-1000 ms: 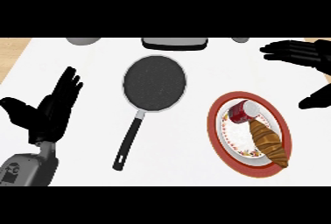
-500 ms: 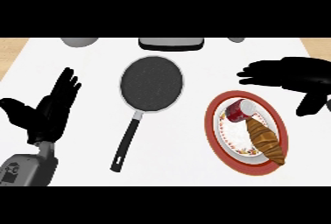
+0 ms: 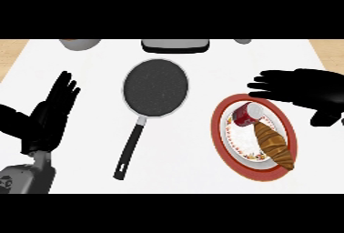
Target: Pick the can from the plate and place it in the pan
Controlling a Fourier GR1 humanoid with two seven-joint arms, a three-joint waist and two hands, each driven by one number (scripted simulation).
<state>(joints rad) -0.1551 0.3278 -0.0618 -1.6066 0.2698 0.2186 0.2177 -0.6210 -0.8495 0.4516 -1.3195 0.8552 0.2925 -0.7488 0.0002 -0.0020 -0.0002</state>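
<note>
From my head view, my right hand (image 3: 306,91) hangs above the top edge of the red-rimmed plate (image 3: 222,132). Its fingers are stretched out and hold nothing, ready to come down on the can. The red can (image 3: 245,114) lies tipped on its side at the top of the plate, touching the croissant (image 3: 274,144) beside it. I think I must pinch the can from the side away from the croissant. The black frying pan (image 3: 155,87) sits to the left, well apart, its handle pointing toward me, so the round part is free for the can. My left hand (image 3: 50,113) rests flat and relaxed by the left edge. The can may have a label, but I cannot read any words.
</note>
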